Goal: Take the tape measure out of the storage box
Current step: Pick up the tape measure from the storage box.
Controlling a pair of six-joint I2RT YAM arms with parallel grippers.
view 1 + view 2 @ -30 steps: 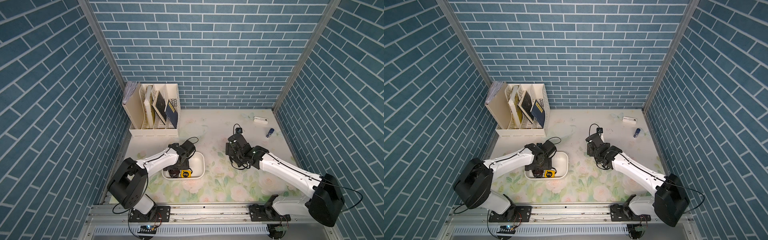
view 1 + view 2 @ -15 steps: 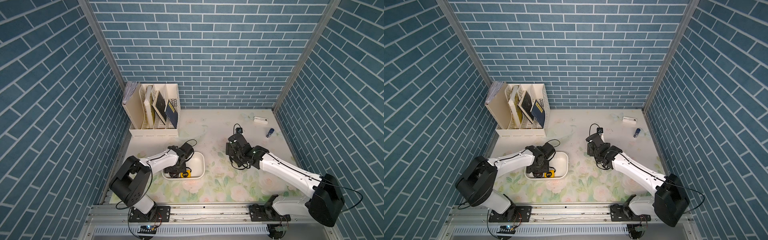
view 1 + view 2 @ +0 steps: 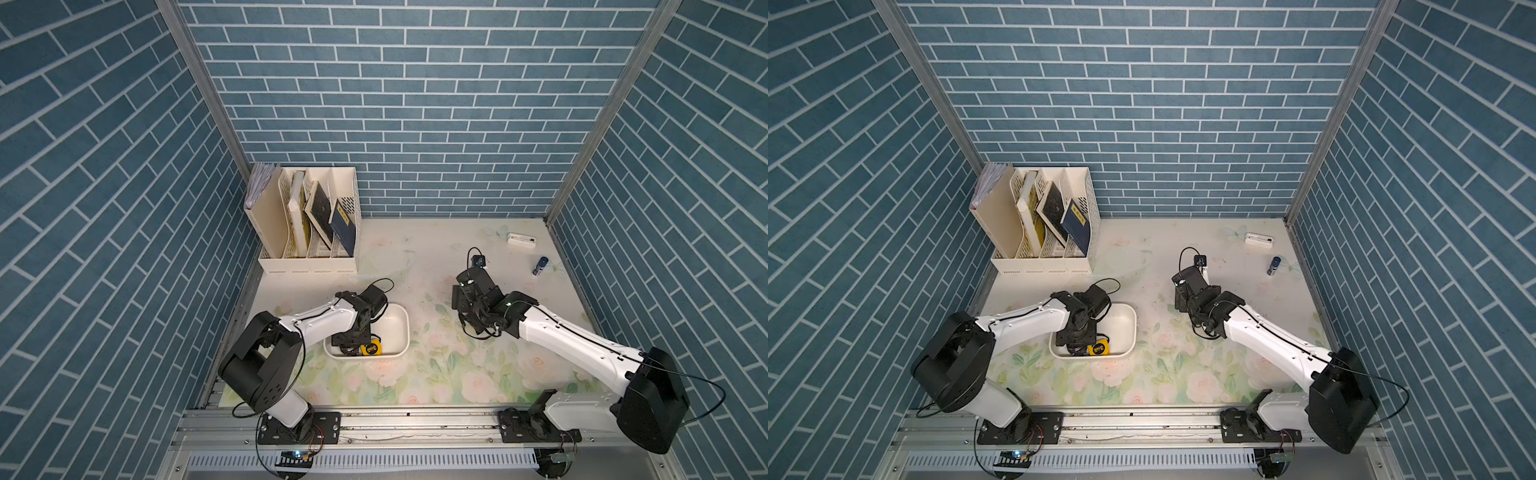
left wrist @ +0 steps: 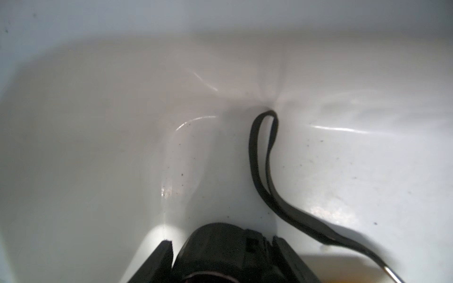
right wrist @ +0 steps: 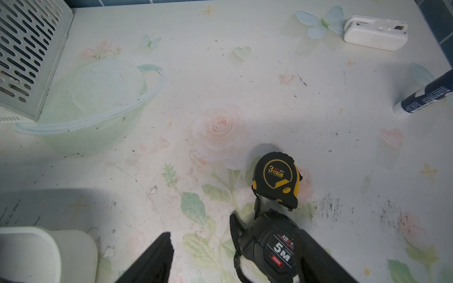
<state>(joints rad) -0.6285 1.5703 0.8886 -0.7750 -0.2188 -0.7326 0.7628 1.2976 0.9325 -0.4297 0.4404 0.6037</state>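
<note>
floral table (image 3: 415, 384) | on it — storage box (image 3: 395, 324), file organizer (image 3: 307, 264), white case (image 3: 521, 240), blue tube (image 3: 540, 266), 3m tape measure (image 5: 275, 178)

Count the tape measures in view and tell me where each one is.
3. The yellow tape measure lies in the storage box; the 3m tape measure and the 5M tape measure lie on the table, in the right wrist view. More may be hidden.

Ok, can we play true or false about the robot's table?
1. A yellow tape measure sits in the white box. True.
2. The left arm's fingers are outside that box. False: they reach inside it.
3. The book rack is empty. False: it holds books and papers.
4. A small blue tube is near the right wall. True.
5. A black tape measure lies on the table. True.
</note>
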